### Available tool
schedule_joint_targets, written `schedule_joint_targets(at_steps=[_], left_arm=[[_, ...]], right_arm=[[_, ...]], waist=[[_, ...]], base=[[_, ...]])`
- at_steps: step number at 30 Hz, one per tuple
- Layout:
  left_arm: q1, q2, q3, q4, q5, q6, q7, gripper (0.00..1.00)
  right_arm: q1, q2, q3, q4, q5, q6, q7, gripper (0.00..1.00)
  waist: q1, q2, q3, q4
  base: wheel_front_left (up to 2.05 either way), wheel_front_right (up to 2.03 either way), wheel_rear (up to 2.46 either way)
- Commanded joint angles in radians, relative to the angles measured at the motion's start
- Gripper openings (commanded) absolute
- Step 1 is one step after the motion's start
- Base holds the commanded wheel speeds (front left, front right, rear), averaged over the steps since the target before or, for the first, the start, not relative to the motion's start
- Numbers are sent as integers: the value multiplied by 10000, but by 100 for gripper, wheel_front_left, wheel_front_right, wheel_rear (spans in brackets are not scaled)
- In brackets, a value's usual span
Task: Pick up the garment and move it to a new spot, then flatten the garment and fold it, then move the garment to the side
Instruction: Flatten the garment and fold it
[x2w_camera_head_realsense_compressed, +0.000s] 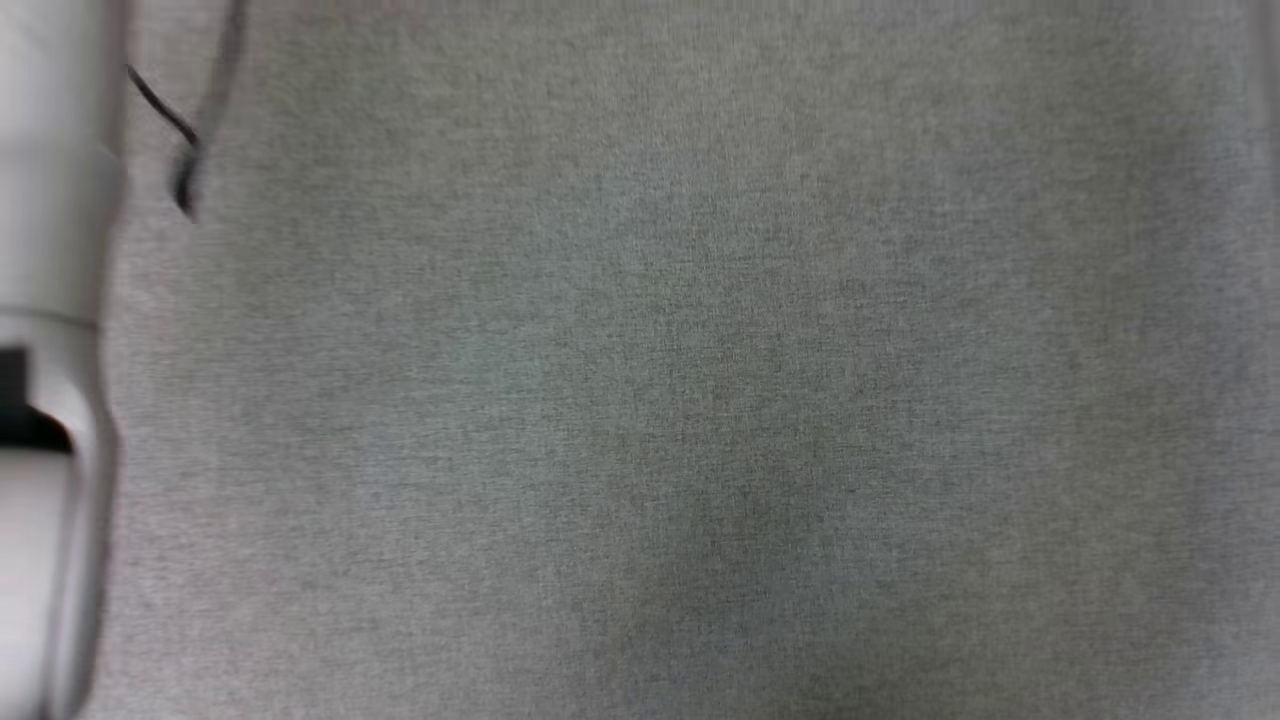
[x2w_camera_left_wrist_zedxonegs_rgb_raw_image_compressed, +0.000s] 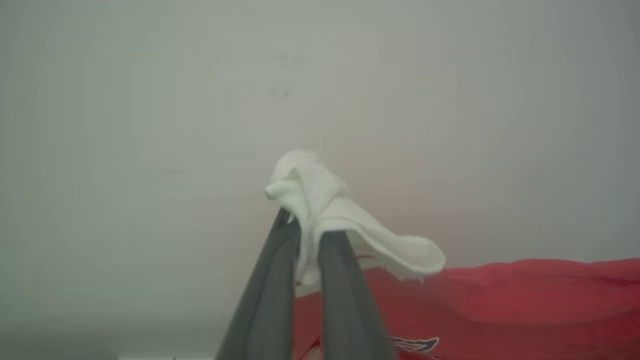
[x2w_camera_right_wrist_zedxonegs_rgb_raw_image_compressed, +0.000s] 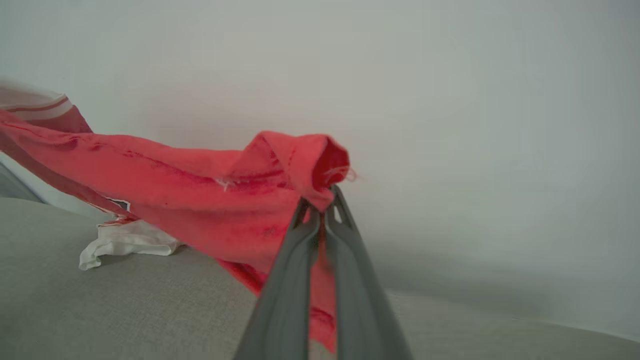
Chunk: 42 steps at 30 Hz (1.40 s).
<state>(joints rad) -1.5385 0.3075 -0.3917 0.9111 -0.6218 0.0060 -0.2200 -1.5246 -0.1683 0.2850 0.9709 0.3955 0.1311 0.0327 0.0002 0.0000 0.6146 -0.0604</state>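
Note:
The garment (x2w_camera_right_wrist_zedxonegs_rgb_raw_image_compressed: 200, 195) is a red shirt with white sleeves, stretched in the air between both arms. My left gripper (x2w_camera_left_wrist_zedxonegs_rgb_raw_image_compressed: 302, 230) is shut on a bunched white sleeve (x2w_camera_left_wrist_zedxonegs_rgb_raw_image_compressed: 320, 200), and the red body (x2w_camera_left_wrist_zedxonegs_rgb_raw_image_compressed: 500, 300) trails off to the right below it. My right gripper (x2w_camera_right_wrist_zedxonegs_rgb_raw_image_compressed: 322, 210) is shut on a red fold of the garment, held above the grey fabric surface (x2w_camera_right_wrist_zedxonegs_rgb_raw_image_compressed: 125, 310). A white sleeve (x2w_camera_right_wrist_zedxonegs_rgb_raw_image_compressed: 125, 242) droops onto that surface at the left. Striped trim (x2w_camera_right_wrist_zedxonegs_rgb_raw_image_compressed: 40, 107) shows at the far left edge.
The head view looks down on the bare grey fabric surface (x2w_camera_head_realsense_compressed: 700, 400). A pale forearm (x2w_camera_head_realsense_compressed: 50, 350) runs along its left edge with a thin dark cable (x2w_camera_head_realsense_compressed: 170, 130) beside it. A plain pale wall (x2w_camera_right_wrist_zedxonegs_rgb_raw_image_compressed: 450, 100) stands behind the garment.

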Motion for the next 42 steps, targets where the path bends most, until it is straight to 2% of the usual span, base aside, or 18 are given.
schedule_joint_targets(at_steps=[1,8,11,17,22,28,33,38,42], left_arm=[[384,3,7,95,-97,-68,-65,0],[3081,-116,379,-93,-564,-410,-408,0],[4660,-11,662,-720,-681,-355,-453,0],[8189,174,1324,-3002,-535,161,-467,0],[11006,414,1690,-5066,-595,852,-465,0],[13810,721,1990,-7664,-897,1845,174,0],[15474,1079,2102,-9663,-881,2737,949,0],[16601,1463,2250,-11435,-857,3461,1659,0],[17045,1749,2262,-12661,-873,3798,2306,0]], right_arm=[[264,-68,112,31,106,-7,-94,0],[2596,-426,1107,-209,949,-7,-812,0],[3761,-591,1497,-488,1297,-7,-1103,0],[6053,-1108,2008,-1405,1811,-9,-1534,0],[7915,-1582,2011,-2505,2189,-12,-1614,0],[10357,-1902,1285,-4152,2141,-15,-1561,0],[12384,-1878,64,-5848,1731,-16,-998,0],[14454,-1337,-1521,-8030,916,-20,340,0],[15856,-518,-2618,-10147,170,-16,2114,0]], waist=[[-2,0,-286,73],[-2,0,-1572,233],[-2,0,-2161,259],[-2,0,-3254,350],[-2,0,-3938,401],[-2,0,-4684,516],[-2,0,-5149,585],[-2,0,-5380,627],[-2,0,-5306,627]], base=[[0,0,0],[0,0,0],[0,0,0],[0,0,0],[0,0,0],[0,0,0],[0,0,0],[0,0,0],[0,0,0]])
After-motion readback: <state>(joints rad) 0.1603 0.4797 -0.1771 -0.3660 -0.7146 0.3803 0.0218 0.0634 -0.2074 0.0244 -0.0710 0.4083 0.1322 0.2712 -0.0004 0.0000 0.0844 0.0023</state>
